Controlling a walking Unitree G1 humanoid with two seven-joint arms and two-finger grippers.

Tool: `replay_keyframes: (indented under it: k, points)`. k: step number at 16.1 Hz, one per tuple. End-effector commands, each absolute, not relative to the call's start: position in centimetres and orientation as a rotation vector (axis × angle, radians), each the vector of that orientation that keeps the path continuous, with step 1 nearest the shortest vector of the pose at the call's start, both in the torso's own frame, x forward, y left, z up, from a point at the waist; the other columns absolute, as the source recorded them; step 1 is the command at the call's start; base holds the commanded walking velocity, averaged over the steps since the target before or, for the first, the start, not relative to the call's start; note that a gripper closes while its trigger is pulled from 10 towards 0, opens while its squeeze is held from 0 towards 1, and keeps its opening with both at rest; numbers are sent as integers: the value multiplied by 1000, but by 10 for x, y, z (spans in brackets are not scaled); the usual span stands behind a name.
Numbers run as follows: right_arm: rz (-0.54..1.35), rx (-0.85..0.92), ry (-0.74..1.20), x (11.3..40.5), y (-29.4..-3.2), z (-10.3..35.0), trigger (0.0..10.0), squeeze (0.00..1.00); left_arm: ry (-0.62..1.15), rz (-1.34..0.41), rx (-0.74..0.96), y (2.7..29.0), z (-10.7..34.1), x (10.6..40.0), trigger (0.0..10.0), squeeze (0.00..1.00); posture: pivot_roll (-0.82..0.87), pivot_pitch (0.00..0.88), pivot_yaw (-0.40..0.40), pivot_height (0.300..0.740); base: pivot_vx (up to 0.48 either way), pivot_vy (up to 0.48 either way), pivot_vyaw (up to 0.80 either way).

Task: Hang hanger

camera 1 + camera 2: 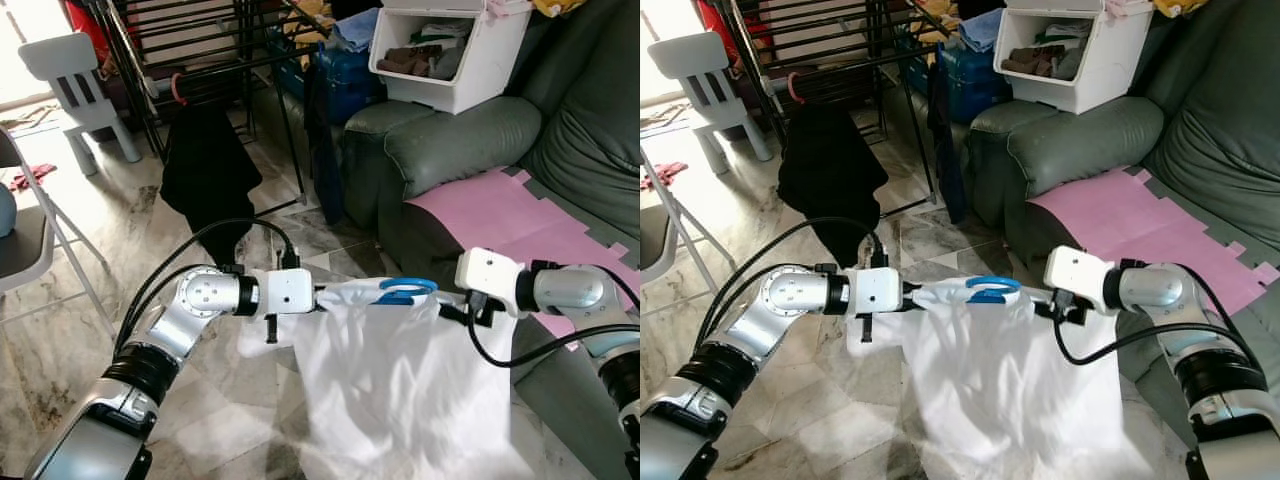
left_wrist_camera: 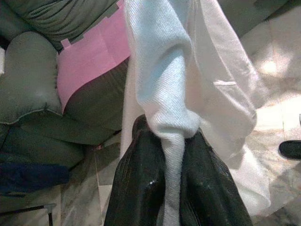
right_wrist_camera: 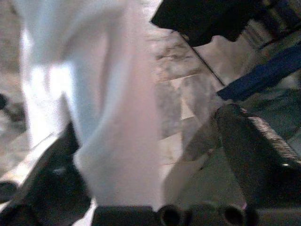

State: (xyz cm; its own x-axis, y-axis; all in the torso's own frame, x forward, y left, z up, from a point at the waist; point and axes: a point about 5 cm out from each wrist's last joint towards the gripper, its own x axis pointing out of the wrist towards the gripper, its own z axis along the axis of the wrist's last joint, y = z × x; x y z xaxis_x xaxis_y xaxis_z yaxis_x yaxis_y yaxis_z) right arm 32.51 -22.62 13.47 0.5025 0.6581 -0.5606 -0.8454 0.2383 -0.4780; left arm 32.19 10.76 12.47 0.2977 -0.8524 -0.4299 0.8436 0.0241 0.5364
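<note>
A white shirt [image 1: 400, 390] hangs on a blue hanger [image 1: 405, 291] between my two arms, above the marble floor. My left gripper [image 1: 325, 296] is shut on the shirt's left shoulder; in the left wrist view its black fingers [image 2: 136, 188] pinch a bunched fold of the white cloth [image 2: 164, 94]. At the shirt's other shoulder my right gripper [image 1: 450, 303] is open. Its fingers [image 3: 254, 146] stand wide apart, with the white cloth [image 3: 108, 117] hanging loosely between them. The hanger's hook is visible.
A dark drying rack [image 1: 200, 50] stands ahead on the left, with a black garment [image 1: 205, 170] on a pink hanger. A green sofa [image 1: 450, 150] with a pink mat [image 1: 510, 215] is at the right, under a white bin [image 1: 450, 55]. Chairs [image 1: 75, 70] stand far left.
</note>
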Motion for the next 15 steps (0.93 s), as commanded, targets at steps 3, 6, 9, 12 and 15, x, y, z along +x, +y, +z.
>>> replay_keyframes:
  k: [3,6,9,12,15]
  points:
    - [1126,-803,320,322,-227,132,0,0,-56,-1302,816,107,132,323,0,0,-156,0,34,740,0,0,0]
    - [1139,-774,289,321,-223,133,0,0,-52,-1292,811,106,130,324,0,0,-159,0,35,740,0,0,0]
    - [1150,-755,284,321,-220,132,0,0,-56,-1284,808,105,130,325,0,0,-159,0,35,740,0,0,0]
    - [1160,-742,294,320,-219,130,0,0,-57,-1278,808,105,131,326,0,0,-157,0,35,740,0,0,0]
    - [1173,-729,311,317,-219,126,0,0,-62,-1271,808,105,131,327,0,0,-157,0,36,740,0,0,0]
